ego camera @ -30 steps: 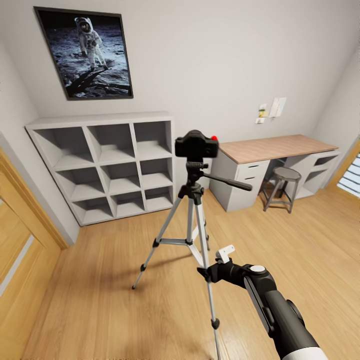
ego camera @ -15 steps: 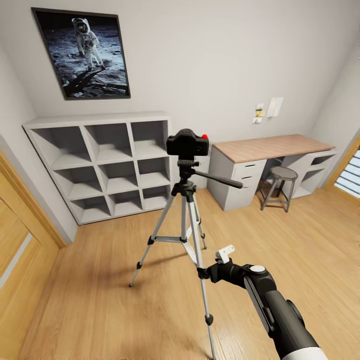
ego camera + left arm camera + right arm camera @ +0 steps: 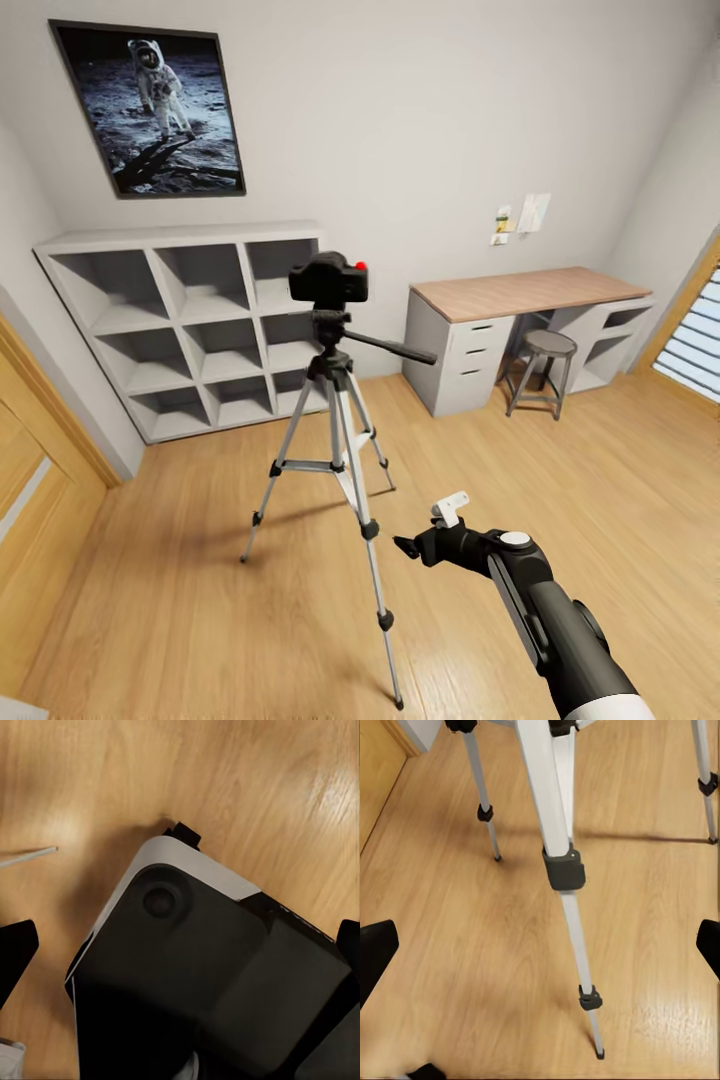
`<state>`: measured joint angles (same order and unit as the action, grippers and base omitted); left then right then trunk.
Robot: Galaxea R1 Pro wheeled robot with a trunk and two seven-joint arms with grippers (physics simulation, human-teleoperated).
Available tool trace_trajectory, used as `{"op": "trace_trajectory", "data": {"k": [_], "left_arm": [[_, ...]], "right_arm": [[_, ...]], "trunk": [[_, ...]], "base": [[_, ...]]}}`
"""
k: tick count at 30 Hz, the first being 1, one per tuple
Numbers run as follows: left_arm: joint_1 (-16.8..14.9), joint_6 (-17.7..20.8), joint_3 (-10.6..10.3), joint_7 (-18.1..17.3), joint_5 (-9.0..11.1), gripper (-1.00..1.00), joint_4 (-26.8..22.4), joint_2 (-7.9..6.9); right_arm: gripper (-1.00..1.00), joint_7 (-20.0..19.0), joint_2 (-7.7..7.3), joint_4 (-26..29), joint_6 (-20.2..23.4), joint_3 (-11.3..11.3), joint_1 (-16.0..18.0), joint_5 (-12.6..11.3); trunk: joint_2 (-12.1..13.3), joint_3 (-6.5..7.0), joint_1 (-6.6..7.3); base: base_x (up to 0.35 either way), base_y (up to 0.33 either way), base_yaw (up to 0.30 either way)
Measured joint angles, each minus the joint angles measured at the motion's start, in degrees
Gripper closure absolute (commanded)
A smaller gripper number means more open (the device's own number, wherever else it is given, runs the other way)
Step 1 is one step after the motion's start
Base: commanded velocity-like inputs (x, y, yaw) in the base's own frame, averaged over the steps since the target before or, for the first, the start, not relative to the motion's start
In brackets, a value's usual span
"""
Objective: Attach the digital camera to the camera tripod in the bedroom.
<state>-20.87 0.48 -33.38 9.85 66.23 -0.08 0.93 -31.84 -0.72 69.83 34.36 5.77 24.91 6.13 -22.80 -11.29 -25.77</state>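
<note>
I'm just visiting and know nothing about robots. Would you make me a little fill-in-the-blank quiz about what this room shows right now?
1. The digital camera sits on top of the ____.
2. The mark on top of the camera is coloured ____.
3. The framed picture on the wall shows an ____ on the moon.
4. The stool stands in front of the ____.

Missing words: camera tripod; red; astronaut; desk.

Bare plank floor (image 3: pixel 560 470) lies open around the right gripper (image 3: pixel 425 535); the camera tripod (image 3: pixel 335 440) spreads its legs just beside it.
</note>
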Motion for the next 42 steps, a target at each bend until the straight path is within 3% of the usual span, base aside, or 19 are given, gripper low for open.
{"op": "trace_trajectory", "data": {"k": [6,10,21,25,26,31,32,33,36,42], "left_arm": [[0.0,0.0,0.0,0.0,0.1,-1.0,0.1,-0.14],[0.0,0.1,0.0,0.0,0.1,-1.0,0.1,-0.23],[0.0,0.1,0.0,0.0,0.1,-1.0,0.1,-0.36],[0.0,0.1,0.0,0.0,0.1,-1.0,0.1,-0.41],[0.0,0.1,0.0,0.0,0.1,-1.0,0.1,-0.42],[0.1,0.1,0.0,0.0,0.1,-1.0,0.1,-0.42],[0.1,0.0,0.0,0.0,0.1,-1.0,0.1,-0.46],[0.1,0.0,0.0,0.0,0.2,-1.0,0.1,-0.47],[0.1,0.0,0.1,0.0,0.2,-1.0,0.1,-0.5],[0.4,0.0,0.0,0.0,0.2,-1.0,0.1,-0.51]], "right_arm": [[-1.0,0.1,-0.16,-0.3,0.0,0.0,0.0,-0.1],[-1.0,0.1,-1.09,-0.8,0.0,0.0,0.0,-0.1],[-1.0,0.2,-2.86,-14.3,-0.7,-0.2,0.0,-0.1],[-1.0,0.5,-5.33,-19.7,-1.0,-0.2,0.0,0.0],[-1.0,0.7,-7.42,-22.2,-1.6,-0.3,0.0,0.1],[-1.0,1.2,-12.49,-28.6,-3.9,-1.0,0.0,-0.4],[-1.0,1.4,-14.81,-35.5,-7.3,-5.0,0.0,-0.3],[-1.0,1.4,-15.79,-37.7,-8.2,-6.0,0.0,-0.3],[-1.0,1.7,-17.08,-44.8,-12.2,-8.7,0.0,-0.1],[-1.0,4.3,-18.31,-57.0,-20.4,-10.2,0.0,-0.1]], "trunk": [[0.0,0.0,0.01],[0.0,0.0,0.02],[0.0,0.0,0.02],[0.0,0.0,0.02],[0.0,0.0,0.02],[0.0,0.0,0.02],[0.0,-0.01,0.02],[0.0,0.0,0.02],[0.0,-0.01,0.02],[0.0,-0.01,0.02]], "base": [[-0.16,-0.147,0.0],[-0.038,-0.035,0.0],[-0.004,-0.003,0.0],[0.0,0.0,0.0],[0.0,0.0,0.0],[0.0,0.0,0.0],[0.0,0.0,0.0],[0.0,0.0,0.0],[0.0,0.0,0.0],[0.0,0.0,0.0]]}}
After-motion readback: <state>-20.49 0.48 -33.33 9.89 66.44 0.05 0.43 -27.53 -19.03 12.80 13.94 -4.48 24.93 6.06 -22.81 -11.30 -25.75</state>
